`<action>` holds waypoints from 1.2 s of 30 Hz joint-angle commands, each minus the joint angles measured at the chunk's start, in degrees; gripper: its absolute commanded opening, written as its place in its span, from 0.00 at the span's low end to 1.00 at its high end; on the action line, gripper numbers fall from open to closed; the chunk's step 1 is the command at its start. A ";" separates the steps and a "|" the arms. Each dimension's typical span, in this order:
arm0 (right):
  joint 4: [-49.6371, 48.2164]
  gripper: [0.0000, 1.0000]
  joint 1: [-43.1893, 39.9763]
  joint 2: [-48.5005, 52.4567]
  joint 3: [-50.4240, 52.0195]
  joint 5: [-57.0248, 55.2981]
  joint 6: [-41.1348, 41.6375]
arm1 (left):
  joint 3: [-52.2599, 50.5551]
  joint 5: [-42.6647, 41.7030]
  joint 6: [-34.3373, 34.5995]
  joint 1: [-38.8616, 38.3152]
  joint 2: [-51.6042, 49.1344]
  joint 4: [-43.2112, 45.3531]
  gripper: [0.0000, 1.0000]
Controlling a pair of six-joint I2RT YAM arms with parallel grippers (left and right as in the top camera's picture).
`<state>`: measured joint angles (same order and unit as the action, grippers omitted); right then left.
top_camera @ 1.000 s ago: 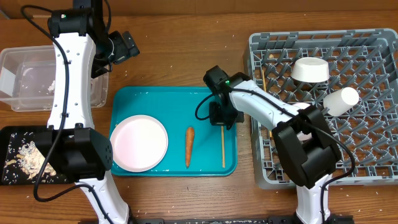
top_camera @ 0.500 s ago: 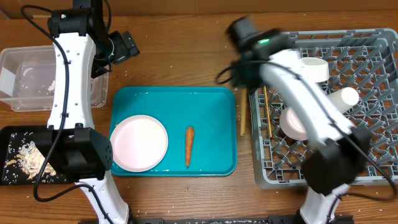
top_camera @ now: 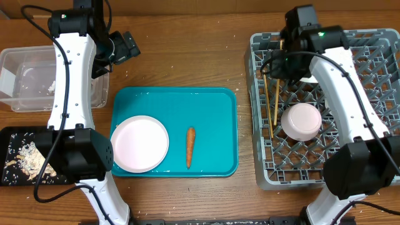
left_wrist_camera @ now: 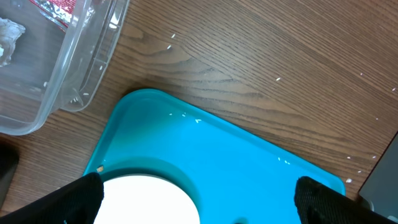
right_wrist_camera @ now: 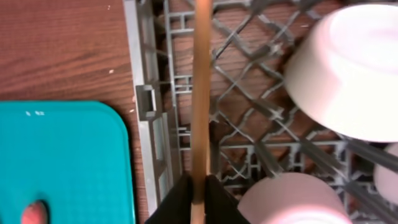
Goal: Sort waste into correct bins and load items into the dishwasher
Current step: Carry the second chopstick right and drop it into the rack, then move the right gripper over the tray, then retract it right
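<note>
The right gripper (right_wrist_camera: 198, 200) is opening to let go of a thin wooden chopstick (right_wrist_camera: 200, 93). The chopstick is above the left part of the large square grey plastic dish rack (right_wrist_camera: 149, 106), close to the rack's left rim. In the overhead view a second wooden stick (top_camera: 265, 82) is seen in the rack just beside the first one. One white bowl (top_camera: 301, 120) sits upside down on the lattice near the chopstick, and the right wrist view shows another white bowl (right_wrist_camera: 348, 68) further inside the rack.

The left gripper (left_wrist_camera: 196, 202) is released, with its fingers wide apart and nothing between them. It hovers over the wooden table (left_wrist_camera: 261, 68) at the far left corner of the large teal serving tray (left_wrist_camera: 236, 155). On this tray lie a large pale round plate (top_camera: 139, 144) and a small orange carrot (top_camera: 190, 147), apart from each other.

The clear rectangular plastic tub (left_wrist_camera: 93, 56) holds a red crinkly snack wrapper (left_wrist_camera: 62, 9) and a crumpled white tissue (left_wrist_camera: 9, 34). The shallow black rectangular tray (top_camera: 12, 139) contains beige and white food scraps (top_camera: 25, 159).
</note>
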<state>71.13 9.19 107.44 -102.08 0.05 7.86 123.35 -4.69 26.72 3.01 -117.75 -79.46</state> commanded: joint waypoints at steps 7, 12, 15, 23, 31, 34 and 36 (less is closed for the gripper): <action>0.59 0.43 0.07 -0.07 0.81 7.13 -1.86 | 0.11 -0.22 0.52 -0.37 0.87 0.04 1.00; 5.16 0.60 0.11 -0.09 -3.15 7.82 1.38 | 0.11 -0.22 0.52 -0.37 0.87 0.04 1.00; 8.83 0.60 0.79 -0.22 -6.58 10.25 2.40 | 0.11 -0.22 0.52 -0.37 0.87 0.04 1.00; 7.78 0.90 8.24 -1.01 -7.17 21.14 3.82 | 0.11 -0.22 0.52 -0.37 0.87 0.04 1.00; -0.48 1.00 21.66 -0.98 -0.39 14.78 15.10 | 0.11 -0.24 0.52 -0.37 0.87 0.04 1.00; -2.95 1.00 25.90 -0.92 1.97 8.90 17.77 | 0.11 -0.24 0.52 -0.37 0.87 0.04 1.00; -3.32 1.00 27.28 -0.92 2.03 7.82 17.73 | 0.11 -0.24 0.52 -0.37 0.87 0.04 1.00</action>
<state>68.53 34.63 107.61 -100.82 13.67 21.98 123.35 -4.71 26.72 3.01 -117.75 -79.48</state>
